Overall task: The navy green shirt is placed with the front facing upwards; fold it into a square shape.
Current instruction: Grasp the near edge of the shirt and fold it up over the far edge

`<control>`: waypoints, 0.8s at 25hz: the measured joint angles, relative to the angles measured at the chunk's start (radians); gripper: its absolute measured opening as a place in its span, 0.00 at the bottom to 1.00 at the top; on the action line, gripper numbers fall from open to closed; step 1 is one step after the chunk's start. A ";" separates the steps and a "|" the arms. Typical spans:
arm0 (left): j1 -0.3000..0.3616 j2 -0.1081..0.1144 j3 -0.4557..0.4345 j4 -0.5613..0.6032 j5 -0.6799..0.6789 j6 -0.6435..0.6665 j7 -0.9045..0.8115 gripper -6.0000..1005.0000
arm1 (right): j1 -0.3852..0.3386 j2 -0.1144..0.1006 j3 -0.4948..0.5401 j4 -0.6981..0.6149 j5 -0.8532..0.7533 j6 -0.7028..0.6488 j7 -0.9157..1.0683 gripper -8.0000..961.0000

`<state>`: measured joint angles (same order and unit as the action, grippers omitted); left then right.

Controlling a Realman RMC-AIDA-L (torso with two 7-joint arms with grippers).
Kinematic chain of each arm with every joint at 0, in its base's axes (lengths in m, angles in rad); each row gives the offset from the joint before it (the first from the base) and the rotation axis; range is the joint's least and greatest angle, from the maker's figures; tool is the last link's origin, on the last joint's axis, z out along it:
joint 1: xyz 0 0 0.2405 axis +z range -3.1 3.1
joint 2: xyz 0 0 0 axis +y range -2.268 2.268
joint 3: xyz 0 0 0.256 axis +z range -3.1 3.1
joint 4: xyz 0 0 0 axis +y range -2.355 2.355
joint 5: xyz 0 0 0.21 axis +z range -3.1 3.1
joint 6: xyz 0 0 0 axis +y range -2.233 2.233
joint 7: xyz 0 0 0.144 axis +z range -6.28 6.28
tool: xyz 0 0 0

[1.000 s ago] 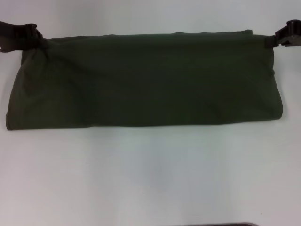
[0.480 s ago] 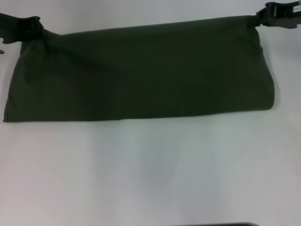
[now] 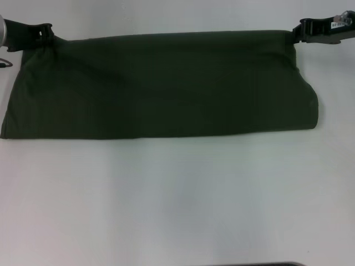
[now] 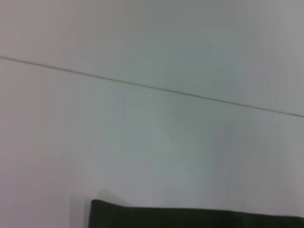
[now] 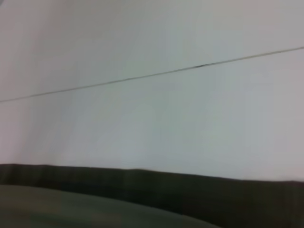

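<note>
Stretched wide across the upper half of the head view: the dark olive-green cotton shirt (image 3: 161,83), folded into a long horizontal band, plain cloth showing, no lettering in sight. Resting on a plain white table surface (image 3: 177,205), lower fold edge running straight from far left to right of centre, right end rounded over.

Up at the upper left corner, black left gripper (image 3: 45,32), jaws pinched shut on the band's top left corner, cloth bunched into small creases right at the grip. Over at the upper right, black right gripper (image 3: 297,32), jaws likewise clamped on the top right corner. Top edge pulled taut and almost level between the two.

Left wrist view: mostly white table with a thin seam line (image 4: 152,88) crossing on a slant, and a dark strip of shirt (image 4: 190,217) along the bottom edge. Own fingers not visible there.

Right wrist view: same white surface, same kind of seam (image 5: 156,73), dark cloth (image 5: 142,197) filling the bottom band.
</note>
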<state>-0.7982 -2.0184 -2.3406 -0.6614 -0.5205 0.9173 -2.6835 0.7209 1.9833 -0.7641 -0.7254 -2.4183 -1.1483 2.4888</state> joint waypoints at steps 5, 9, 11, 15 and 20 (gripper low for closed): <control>0.000 -0.008 0.004 0.011 0.000 -0.046 0.000 0.05 | -0.001 0.000 -0.001 0.017 -0.008 0.043 0.000 0.01; -0.003 -0.013 0.004 0.020 0.001 -0.075 0.001 0.05 | 0.000 0.002 0.000 0.034 -0.009 0.083 0.000 0.01; -0.008 -0.014 0.005 0.028 0.001 -0.085 0.001 0.05 | 0.004 0.003 -0.001 0.038 -0.009 0.095 -0.002 0.01; -0.012 -0.017 0.015 0.035 0.002 -0.106 0.001 0.06 | 0.009 0.008 -0.002 0.038 -0.010 0.109 -0.006 0.03; -0.021 -0.021 0.019 0.043 0.004 -0.134 0.001 0.06 | 0.014 0.012 -0.008 0.038 -0.010 0.124 -0.006 0.07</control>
<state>-0.8187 -2.0393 -2.3220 -0.6187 -0.5170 0.7832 -2.6828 0.7349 1.9951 -0.7722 -0.6872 -2.4283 -1.0248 2.4828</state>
